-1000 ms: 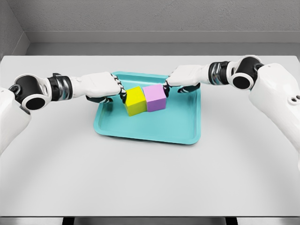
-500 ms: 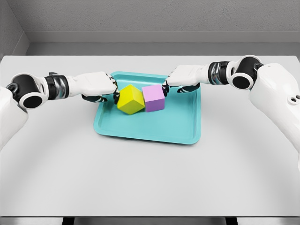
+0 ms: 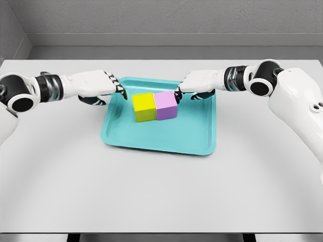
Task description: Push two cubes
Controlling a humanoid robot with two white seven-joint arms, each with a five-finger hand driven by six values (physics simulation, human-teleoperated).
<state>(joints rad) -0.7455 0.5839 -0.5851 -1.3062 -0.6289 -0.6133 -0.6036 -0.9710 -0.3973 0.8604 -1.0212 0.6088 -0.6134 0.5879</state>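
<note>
A yellow cube [image 3: 144,107] and a purple cube [image 3: 166,105] sit side by side, touching, in the teal tray [image 3: 166,138]. My left hand [image 3: 108,89] hovers over the tray's left rim, a short gap away from the yellow cube, fingers curled and holding nothing. My right hand [image 3: 194,86] reaches in from the right with curled fingers, its fingertips [image 3: 178,93] at the purple cube's upper right corner.
The tray lies in the middle of a grey table [image 3: 161,186]. A grey wall runs behind the table's far edge. Both white arms stretch across the table at the tray's height.
The yellow cube, tilted half a second ago, has settled flat against the purple cube. My left hand has drawn back to the left, away from it. The right hand has stayed put.
</note>
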